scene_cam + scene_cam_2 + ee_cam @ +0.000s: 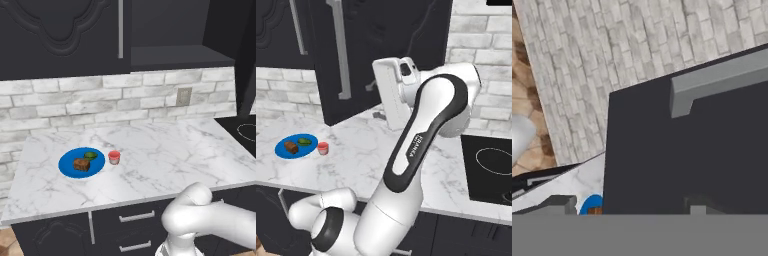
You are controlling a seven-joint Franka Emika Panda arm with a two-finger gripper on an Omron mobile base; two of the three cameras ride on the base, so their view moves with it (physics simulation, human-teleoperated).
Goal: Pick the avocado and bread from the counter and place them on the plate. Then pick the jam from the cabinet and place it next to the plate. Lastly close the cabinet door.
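The flat round bright blue plate (67, 165) lay on the white marble counter (160, 150) with the small brown chunk of bread (81, 164) and the dark green oval avocado (90, 155) both on it, and the small red jar of jam (114, 157) stood just beside the plate's rim. By that layout only the closing looked left to do. The black moulded cabinet door (381, 45) stood swung out over the counter, its long metal bar handle (342, 50) facing the room, and the dark upper cabinet (175, 30) showed its bare shelf.

The two-finger gripper (629, 206) sat close against the door's dark face in the hand view, with the handle's bent end just above. Its two finger tips stood apart with nothing visible between them, but whether they were set on the panel's edge or merely near it I could not tell.

The likely trouble would be a poor purchase — if the fingers pressed the flat panel near the hinge side rather than out by the handle, the door might barely swing, or the tips could skid off. A wide sweep of the arm might also carry the elbow low over the counter towards the jar, though that stood well apart.

In the right base view the white hand itself showed against the door, and the door hid the cabinet's opening. The hand view cut the plate to a blue sliver at its lower edge.
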